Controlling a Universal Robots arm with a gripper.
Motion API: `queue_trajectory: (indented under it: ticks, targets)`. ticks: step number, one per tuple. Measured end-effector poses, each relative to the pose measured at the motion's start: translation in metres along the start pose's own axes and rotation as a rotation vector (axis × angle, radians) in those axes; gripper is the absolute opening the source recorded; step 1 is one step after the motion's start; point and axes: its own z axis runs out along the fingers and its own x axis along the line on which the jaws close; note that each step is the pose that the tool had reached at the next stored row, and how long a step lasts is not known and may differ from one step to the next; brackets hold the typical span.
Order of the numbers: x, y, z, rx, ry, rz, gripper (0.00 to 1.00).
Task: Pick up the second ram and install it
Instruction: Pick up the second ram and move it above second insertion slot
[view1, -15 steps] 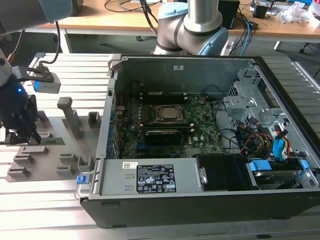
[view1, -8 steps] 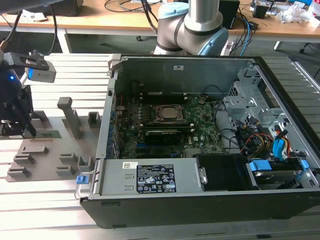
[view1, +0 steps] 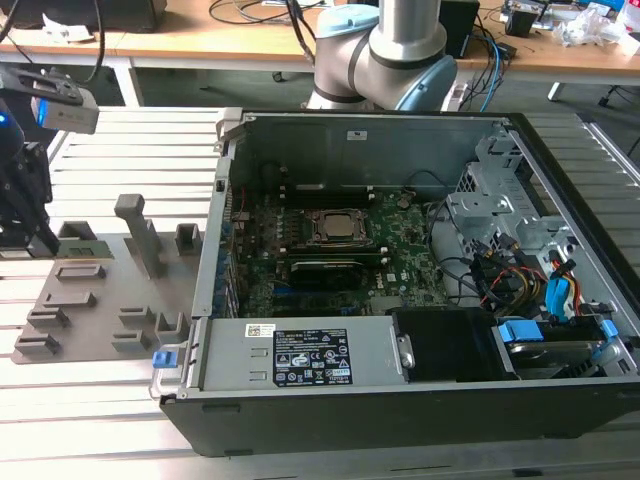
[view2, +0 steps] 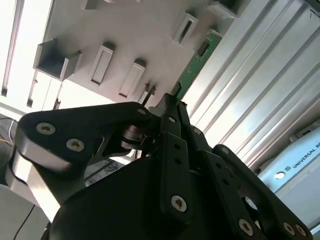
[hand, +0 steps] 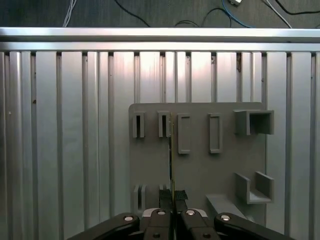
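On the ribbed aluminium table (hand: 75, 125), the black end effector (hand: 172, 196) pinches the thin, flat green second ram (view2: 196, 67).

The end effector (hand: 173, 196) pinches the second ram (hand: 170, 155), seen edge-on over the grey holder plate (hand: 200, 175).

The holder plate (view1: 100, 310) lies on the slatted table (view1: 90, 420) at the exterior view's left, with the open computer case (view1: 400, 400) just beside it on the exterior view's right and the arm's base (view1: 385, 50) behind the case. The second ram (hand: 171, 160) is held on edge above the plate, the gripper (hand: 173, 196) closed upon one end of it.
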Motion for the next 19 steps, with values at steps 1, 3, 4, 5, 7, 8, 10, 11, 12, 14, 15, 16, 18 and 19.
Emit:
queue_trajectory:
  ticks: [1, 3, 4, 5, 7, 8, 10, 11, 12, 14, 15, 16, 18, 19]
  targets:
    - [-0.0001, 0.0, -0.0042, -0.0001, 0.0, 0.0, 0.14]
    - [-0.0004, 0.0, -0.0142, 0.0, 0.0, 0.0, 0.14]
    - [-0.0005, -0.0001, -0.0198, 0.0, 0.0001, 0.0, 0.14]
    - [-0.0007, -0.0001, -0.03, 0.0, 0.0, 0.0, 0.14]
    - [-0.0008, -0.0001, -0.041, -0.0001, 0.0001, 0.0, 0.14]
    - [-0.0008, -0.0001, -0.0505, 0.0001, 0.0, 0.0, 0.14]
    - [-0.0009, -0.0002, -0.0619, 0.0, 0.0, 0.0, 0.14]
    - [-0.0009, -0.0002, -0.0635, 0.0003, -0.0002, 0.0, 0.14]
    - [-0.0009, -0.0002, -0.0638, 0.0, -0.0001, 0.0, 0.14]
    - [-0.0009, -0.0039, -0.064, -0.0003, 0.0002, 0.0, 0.14]
    - [-0.0009, -0.0123, -0.0639, -0.0005, 0.0001, 0.0, 0.14]
    - [-0.0009, -0.0218, -0.0637, -0.0016, 0.0, 0.0, 0.14]
    - [-0.0009, -0.0404, -0.0637, -0.0042, -0.0021, 0.0, 0.14]
    - [-0.0009, -0.0487, -0.0636, -0.0054, -0.0065, 0.0, 0.14]
